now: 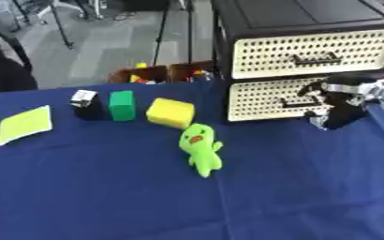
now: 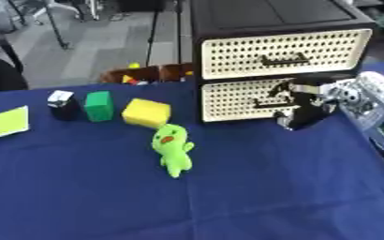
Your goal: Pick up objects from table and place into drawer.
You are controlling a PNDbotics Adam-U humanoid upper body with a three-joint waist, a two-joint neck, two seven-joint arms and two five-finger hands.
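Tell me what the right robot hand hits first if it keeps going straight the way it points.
Probably the lower drawer front: the right robot hand points left at its handle, already close; contact unclear.

No words, numbers, labels or brand marks can be read anywhere, neither on the drawer (image 1: 310, 58) nor on the things lying on the table (image 1: 105, 197).

Both views from my head, stereo pair, looking down and forward over blue table (image 1: 105, 197). Mid range. Drawer unit (image 1: 306, 51) at far right edge. Right eye shifted slightly: unit nearer centre, more of my right arm visible. Shared: nearly whole table top, drawer fronts, floor beyond far edge.
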